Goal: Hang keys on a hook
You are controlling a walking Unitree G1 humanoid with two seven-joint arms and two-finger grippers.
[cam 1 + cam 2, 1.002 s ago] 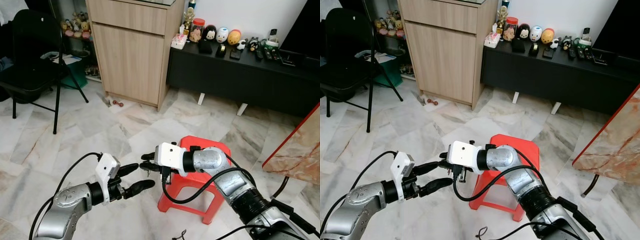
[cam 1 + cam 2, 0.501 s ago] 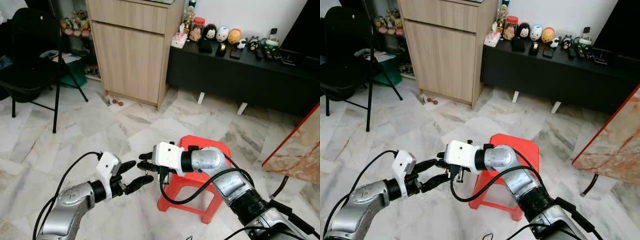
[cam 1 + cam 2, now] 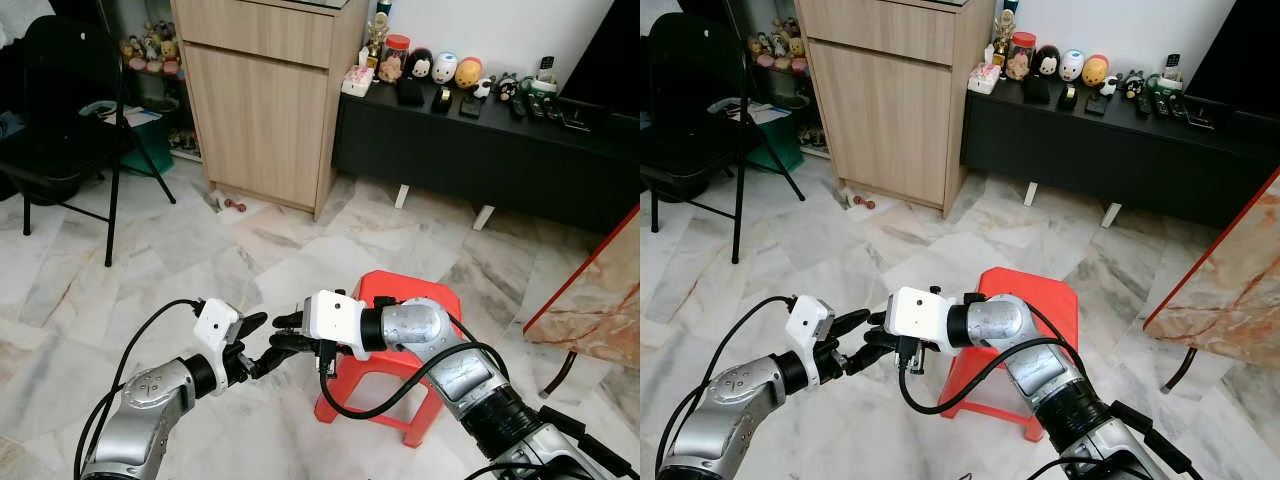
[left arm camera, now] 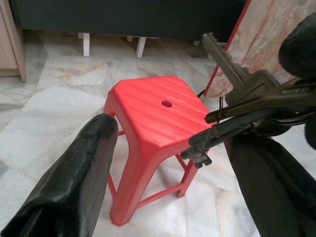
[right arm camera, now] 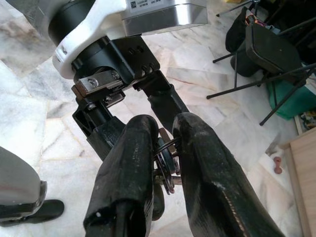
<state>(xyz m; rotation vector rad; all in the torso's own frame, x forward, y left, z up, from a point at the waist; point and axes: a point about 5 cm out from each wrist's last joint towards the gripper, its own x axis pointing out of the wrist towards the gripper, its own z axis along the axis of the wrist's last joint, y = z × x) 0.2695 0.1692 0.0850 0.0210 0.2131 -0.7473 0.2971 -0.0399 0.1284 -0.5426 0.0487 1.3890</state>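
Passing the keys (image 4: 247, 106) mid-air above the floor, your right pincer (image 5: 165, 163) pinches them between the spread fingers of the left pincer (image 3: 262, 345) — let go before the left closes and they likely drop beside the red stool (image 3: 400, 375).

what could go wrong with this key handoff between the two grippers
The keys sit pinched in the right gripper, while the left gripper is open around them; if the right one lets go before the left closes, they could fall to the marble floor. The loose keys splay out, so the left fingers may catch just one.
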